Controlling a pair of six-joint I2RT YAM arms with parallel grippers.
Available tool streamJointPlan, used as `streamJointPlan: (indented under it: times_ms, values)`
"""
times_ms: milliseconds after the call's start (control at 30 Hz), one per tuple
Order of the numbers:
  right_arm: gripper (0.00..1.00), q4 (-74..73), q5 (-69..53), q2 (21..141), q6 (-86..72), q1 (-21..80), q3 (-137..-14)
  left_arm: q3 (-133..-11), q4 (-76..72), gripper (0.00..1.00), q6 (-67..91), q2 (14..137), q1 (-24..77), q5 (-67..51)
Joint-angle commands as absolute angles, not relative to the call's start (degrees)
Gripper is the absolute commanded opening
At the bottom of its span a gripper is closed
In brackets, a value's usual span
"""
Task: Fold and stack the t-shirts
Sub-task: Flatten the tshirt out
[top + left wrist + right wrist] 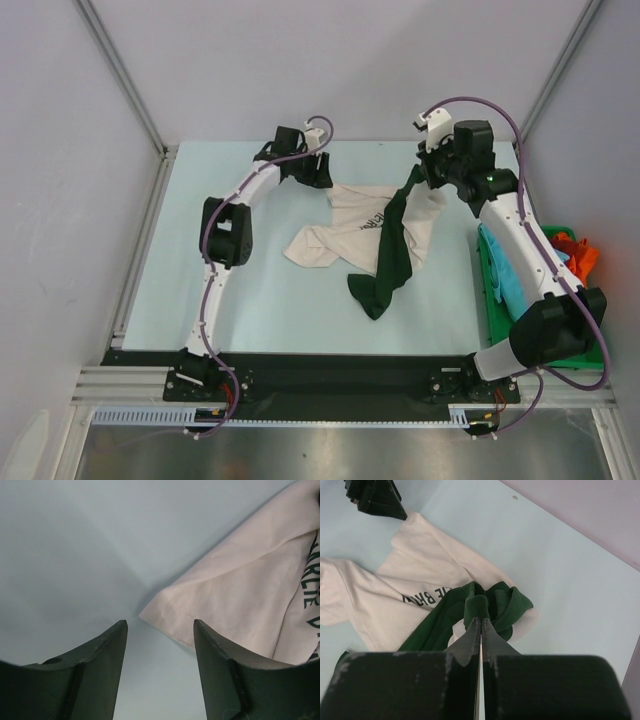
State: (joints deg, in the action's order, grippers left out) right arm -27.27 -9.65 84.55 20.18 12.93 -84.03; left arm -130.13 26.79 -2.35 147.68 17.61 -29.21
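My right gripper (480, 621) is pinched shut on an end of the dark green t-shirt (388, 262). Its length runs from me toward the near side, draped across the cream-white t-shirt (335, 238). My left gripper (159, 624) is spread, cream corner just ahead, slightly right.

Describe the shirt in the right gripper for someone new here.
On the pale blue table, look right of centre. The dark green t-shirt lies as a long strip across the cream-white t-shirt, its far end pinched in the right gripper. Unlike its neighbour, it is plain, with no lettering.
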Motion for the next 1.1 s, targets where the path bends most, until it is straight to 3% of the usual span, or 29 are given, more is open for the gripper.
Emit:
streamJointPlan:
  times_ms: [0,1067]
  values:
    - [0.0,-28.12,-8.26,81.91,20.48,13.62,-87.01,-133.86,23.47,0.61,-0.35,148.45,17.93,-31.38]
    - [0.0,-28.39,-6.5,83.14,20.57,13.89,-88.33,-127.0,20.66,0.64,12.22,149.59,16.96,-34.54]
